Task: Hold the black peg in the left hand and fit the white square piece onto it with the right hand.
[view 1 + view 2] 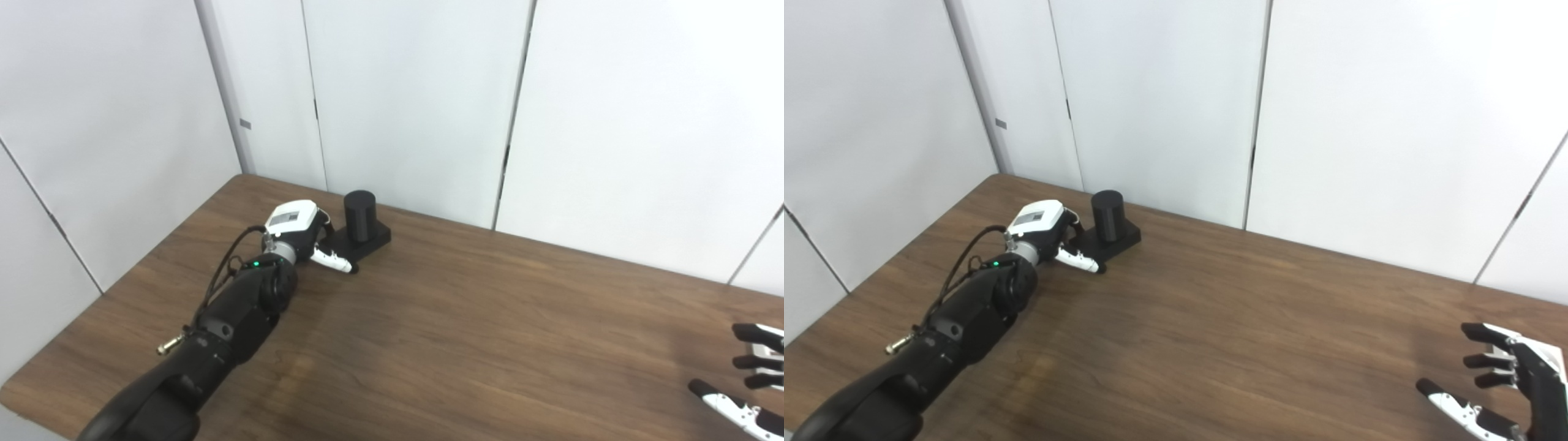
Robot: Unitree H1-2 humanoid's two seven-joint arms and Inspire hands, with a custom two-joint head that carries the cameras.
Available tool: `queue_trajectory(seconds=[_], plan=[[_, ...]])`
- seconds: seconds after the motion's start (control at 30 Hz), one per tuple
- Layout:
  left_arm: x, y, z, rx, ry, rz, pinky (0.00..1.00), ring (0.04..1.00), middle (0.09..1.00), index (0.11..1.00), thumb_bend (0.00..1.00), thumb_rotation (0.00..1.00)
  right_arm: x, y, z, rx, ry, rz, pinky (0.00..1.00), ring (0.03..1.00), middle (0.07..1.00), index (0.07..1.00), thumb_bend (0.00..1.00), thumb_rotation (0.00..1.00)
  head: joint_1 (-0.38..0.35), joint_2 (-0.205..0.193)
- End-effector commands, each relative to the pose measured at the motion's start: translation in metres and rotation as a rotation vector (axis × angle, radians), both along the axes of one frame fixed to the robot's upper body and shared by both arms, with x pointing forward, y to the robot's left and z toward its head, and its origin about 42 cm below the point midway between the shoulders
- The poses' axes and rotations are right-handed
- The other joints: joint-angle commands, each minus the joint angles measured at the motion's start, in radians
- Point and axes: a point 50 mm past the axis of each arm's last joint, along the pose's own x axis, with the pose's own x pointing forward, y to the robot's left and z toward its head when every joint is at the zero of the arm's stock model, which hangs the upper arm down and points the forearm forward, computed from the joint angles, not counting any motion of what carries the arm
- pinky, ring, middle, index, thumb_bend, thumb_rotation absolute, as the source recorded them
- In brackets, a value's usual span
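Observation:
The black peg point(360, 215) is a short upright cylinder on a black square base point(372, 239), standing on the brown table near its far left corner. My left hand point(306, 236) rests at the base's left side, thumb lying along the base's front edge; its other fingers are hidden behind the hand, so I cannot tell if it grips the base. My right hand point(1500, 386) is open and empty at the table's right front, fingers spread, far from the peg. The white square piece shows in both views, partly behind my right hand's fingers.
The wooden table point(465, 331) runs across the view, with white wall panels point(404, 92) close behind it. The table's left edge point(116, 288) lies near my left forearm.

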Motion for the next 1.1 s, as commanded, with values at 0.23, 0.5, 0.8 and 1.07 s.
queue_trajectory(seconds=[0.23,0.5,0.8,1.07], plan=[[-0.011,-0.022,0.003,0.039,0.073,-0.355,0.77,0.872,0.852,0.486,0.52,0.06,0.006,0.003,0.018,-0.010,-0.089,0.016,0.45,0.563,0.694,0.651,0.59,0.00,-0.022,0.007],[-0.022,-0.052,0.000,0.080,0.039,-0.603,0.89,0.899,0.875,0.491,0.52,0.06,0.008,0.004,0.015,0.007,-0.056,0.019,0.55,0.609,0.713,0.670,0.56,0.00,-0.056,0.015],[-0.026,-0.097,-0.013,0.128,0.025,-0.815,0.87,0.895,0.879,0.492,0.52,0.07,0.016,0.002,0.003,0.009,-0.075,0.027,0.53,0.598,0.715,0.669,0.57,0.00,-0.140,0.051],[-0.037,-0.138,-0.043,0.149,0.034,-0.976,0.84,0.881,0.869,0.491,0.52,0.07,0.019,0.004,-0.001,0.007,-0.080,0.031,0.52,0.592,0.710,0.673,0.58,0.00,-0.213,0.073]])
